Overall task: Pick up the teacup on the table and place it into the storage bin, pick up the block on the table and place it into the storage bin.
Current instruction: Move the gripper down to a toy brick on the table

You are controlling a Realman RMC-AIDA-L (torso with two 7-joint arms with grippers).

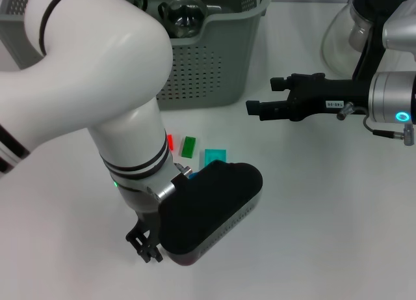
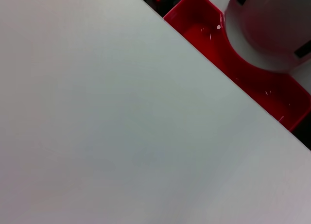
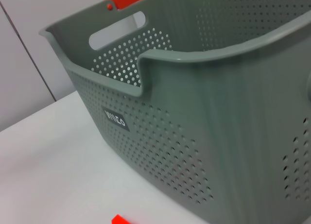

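Note:
The grey-green perforated storage bin (image 1: 214,66) stands at the back of the table, and its labelled wall (image 3: 194,136) fills the right wrist view. A clear glass teacup (image 1: 185,15) lies inside it. Small blocks lie in front of the bin: a red block (image 1: 170,142), a green one (image 1: 188,146), a teal one (image 1: 215,157) and a blue one (image 1: 192,176) half hidden by my left wrist. My left gripper (image 1: 147,245) hangs low over bare table nearer me than the blocks. My right gripper (image 1: 263,96) hovers open and empty to the right of the bin, pointing at it.
A glass carafe (image 1: 354,33) with a black handle stands at the back right, behind my right arm. A red container (image 2: 243,63) sits below the table's edge in the left wrist view. The red block's corner (image 3: 119,219) shows below the bin wall.

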